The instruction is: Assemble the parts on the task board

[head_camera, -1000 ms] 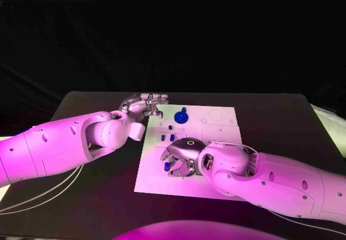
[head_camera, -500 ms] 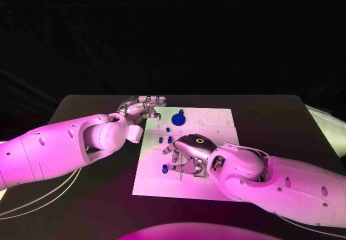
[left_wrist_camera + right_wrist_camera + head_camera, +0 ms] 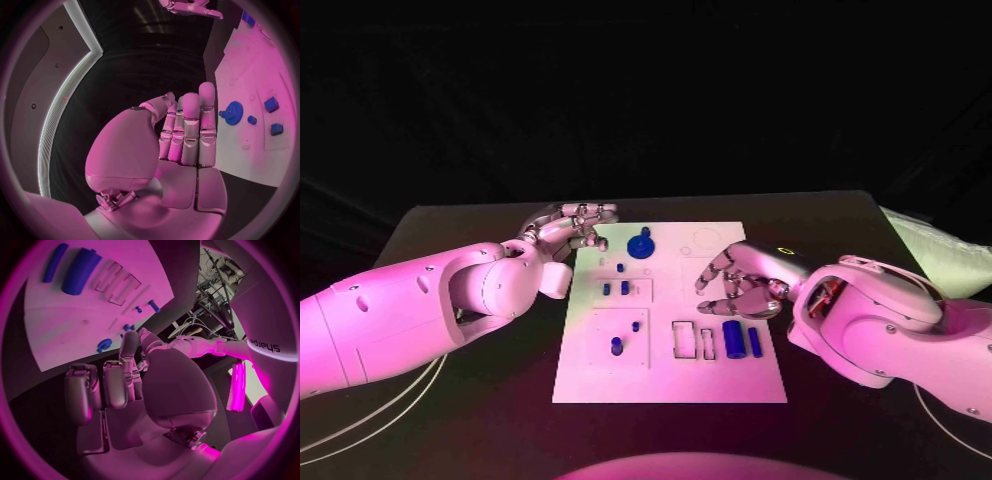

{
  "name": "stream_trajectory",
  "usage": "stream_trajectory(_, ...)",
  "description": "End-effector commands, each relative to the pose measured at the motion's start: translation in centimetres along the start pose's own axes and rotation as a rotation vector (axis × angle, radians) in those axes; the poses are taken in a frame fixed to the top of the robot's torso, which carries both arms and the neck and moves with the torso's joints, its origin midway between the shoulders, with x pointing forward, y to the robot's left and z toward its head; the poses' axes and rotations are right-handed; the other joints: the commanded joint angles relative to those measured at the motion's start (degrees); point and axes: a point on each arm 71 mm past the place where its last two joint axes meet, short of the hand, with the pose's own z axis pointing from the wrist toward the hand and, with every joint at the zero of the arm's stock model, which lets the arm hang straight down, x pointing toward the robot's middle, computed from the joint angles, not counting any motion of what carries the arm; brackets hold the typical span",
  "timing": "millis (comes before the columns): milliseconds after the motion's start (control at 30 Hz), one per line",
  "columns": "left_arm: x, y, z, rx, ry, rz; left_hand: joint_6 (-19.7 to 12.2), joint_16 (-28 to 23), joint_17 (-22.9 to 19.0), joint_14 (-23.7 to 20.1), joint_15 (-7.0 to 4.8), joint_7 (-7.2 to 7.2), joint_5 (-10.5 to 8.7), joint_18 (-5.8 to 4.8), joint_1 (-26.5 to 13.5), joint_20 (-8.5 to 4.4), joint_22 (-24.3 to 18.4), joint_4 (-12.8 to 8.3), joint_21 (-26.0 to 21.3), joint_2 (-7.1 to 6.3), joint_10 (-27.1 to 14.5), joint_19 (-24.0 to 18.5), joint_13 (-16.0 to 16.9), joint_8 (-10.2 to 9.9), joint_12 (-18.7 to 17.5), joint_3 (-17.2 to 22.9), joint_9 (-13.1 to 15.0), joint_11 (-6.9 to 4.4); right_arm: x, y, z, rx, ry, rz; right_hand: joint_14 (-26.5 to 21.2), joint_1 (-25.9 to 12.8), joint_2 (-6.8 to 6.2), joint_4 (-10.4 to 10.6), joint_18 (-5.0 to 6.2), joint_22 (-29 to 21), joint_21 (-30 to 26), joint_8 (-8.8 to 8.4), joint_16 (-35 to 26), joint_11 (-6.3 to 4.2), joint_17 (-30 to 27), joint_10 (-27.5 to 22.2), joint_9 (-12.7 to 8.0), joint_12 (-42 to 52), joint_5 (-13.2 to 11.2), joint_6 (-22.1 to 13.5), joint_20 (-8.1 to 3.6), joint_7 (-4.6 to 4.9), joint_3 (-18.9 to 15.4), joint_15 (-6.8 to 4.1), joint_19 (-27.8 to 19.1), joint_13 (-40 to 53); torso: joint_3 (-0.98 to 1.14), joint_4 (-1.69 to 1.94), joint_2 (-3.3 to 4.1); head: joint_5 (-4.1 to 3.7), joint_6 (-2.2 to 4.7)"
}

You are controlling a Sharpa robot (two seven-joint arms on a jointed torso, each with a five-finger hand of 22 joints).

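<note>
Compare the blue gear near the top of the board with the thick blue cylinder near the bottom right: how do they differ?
The blue gear is round and toothed; the blue cylinder is long and smooth. The gear sits at the task board's far end near the left hand; the cylinder lies nearer the robot, just below the right hand. Both are blue, and neither is held.

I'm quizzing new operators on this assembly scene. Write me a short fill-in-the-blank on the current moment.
1. The blue gear lies on the white task ____.
2. The left hand rests at the board's far ____ corner.
3. The right hand holds ____.
4. The large blue cylinder lies beside a ____ blue rod.

Missing words: board; left; nothing; thinner
</note>
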Motion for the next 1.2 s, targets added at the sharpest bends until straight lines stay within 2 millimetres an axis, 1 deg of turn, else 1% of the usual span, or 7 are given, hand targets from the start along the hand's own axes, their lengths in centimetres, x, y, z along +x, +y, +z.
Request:
stream_trajectory(33,0.3,0.0,0.0,0.002,0.022,-0.004,-0.4,0.1,-0.1,-0.6,0.03,-0.04,0.21,1.09,0.1,-0.02,-0.1,-0.1,-0.2,0.71,-0.5,-0.3,0.0,0.2,0.2,-0.2,-0.1,-0.07,0.3,-1.9,-1.1,0.179,0.062,0.067,3.9,-0.7,1.40,1.8,-0.83,6.2,0.3,0.24,2.6,0.35,3.5,-0.8,0.8,14.5,1.6,0.9,-0.20,0.06,-2.4,0.22,0.5,15.8,0.10,-0.81,-0.23,-0.46,0.25)
stream_trajectory(133,0.3,0.1,0.0,-0.001,0.022,-0.004,-0.5,0.1,-0.1,-0.6,0.03,-0.03,0.19,1.09,0.0,-0.02,-0.1,-0.1,-0.3,0.66,-0.5,-0.3,0.0,0.2,0.2,-0.2,-0.1,-0.06,0.3,-3.6,-2.4,0.277,0.069,0.064,4.3,-0.5,1.89,2.9,-1.01,7.0,0.8,0.31,4.7,0.43,6.3,0.7,1.6,23.1,3.4,1.2,0.09,0.03,-4.4,0.34,1.0,25.2,0.07,-1.17,-0.33,-0.78,0.30)
stream_trajectory(267,0.3,0.1,0.0,-0.004,0.022,-0.004,-0.5,0.1,-0.1,-0.6,0.03,-0.03,0.19,1.09,0.0,-0.02,-0.1,-0.1,-0.3,0.66,-0.5,-0.3,0.0,0.2,0.2,-0.2,-0.1,-0.06,0.5,-4.6,-3.1,0.341,0.078,0.053,4.7,-1.1,1.79,4.1,-1.05,7.2,0.9,0.48,6.4,0.42,8.6,1.6,2.5,26.8,5.1,1.4,0.13,-0.04,-6.7,0.42,1.1,29.3,0.11,-1.43,-0.46,-0.84,0.21)
stream_trajectory(500,0.4,0.3,0.0,-0.006,0.026,-0.003,-0.5,0.1,-0.1,-0.6,0.03,-0.03,0.19,1.09,0.0,-0.02,-0.1,-0.1,-0.3,0.66,-0.5,-0.3,0.0,0.2,0.2,-0.2,-0.1,-0.06,1.6,-4.9,-3.4,0.375,0.114,0.035,4.8,-2.0,2.12,6.0,-1.14,7.6,1.1,0.54,7.1,0.47,9.7,1.9,3.5,28.5,5.2,1.2,0.19,-0.07,-9.5,0.46,1.4,31.5,0.09,-1.33,-0.48,-0.97,0.20)
stream_trajectory(600,0.3,0.3,0.0,-0.007,0.025,-0.002,-0.5,0.1,-0.2,-0.6,0.03,-0.02,0.19,1.09,0.0,-0.01,-0.1,-0.1,-0.3,0.63,-0.5,-0.3,0.0,0.2,0.3,-0.3,-0.1,-0.05,2.1,-4.8,-3.1,0.372,0.121,0.028,4.8,-2.2,2.16,6.5,-1.14,7.6,1.1,0.53,7.2,0.51,9.8,1.8,3.8,28.5,5.0,1.0,0.21,-0.06,-10.3,0.49,1.4,31.7,0.11,-1.42,-0.45,-0.82,0.14)
stream_trajectory(967,0.3,0.4,0.0,-0.007,0.026,-0.002,-0.5,0.1,-0.2,-0.6,0.03,-0.02,0.19,1.09,0.0,-0.01,-0.1,-0.1,-0.3,0.62,-0.5,-0.3,0.0,0.2,0.3,-0.3,-0.1,-0.05,3.9,-4.1,-2.0,0.351,0.160,-0.002,4.7,-2.4,2.27,6.8,-1.15,7.6,1.1,0.56,7.2,0.52,9.8,1.7,4.1,28.4,4.9,1.0,0.24,-0.05,-10.9,0.51,1.4,31.7,0.07,-1.42,-0.40,-0.65,-0.08)
stream_trajectory(1200,0.3,0.4,-0.1,-0.008,0.026,-0.003,-0.5,0.1,-0.2,-0.6,0.03,-0.02,0.19,1.09,0.0,-0.01,-0.1,-0.1,-0.3,0.62,-0.5,-0.3,0.0,0.2,0.3,-0.3,-0.1,-0.05,4.6,-4.0,-1.3,0.342,0.166,-0.021,4.7,-2.4,2.35,6.8,-1.15,7.6,1.1,0.58,7.1,0.53,9.7,1.5,4.1,28.1,4.9,1.0,0.24,-0.05,-11.0,0.51,1.4,31.5,0.11,-1.43,-0.39,-0.59,-0.18)
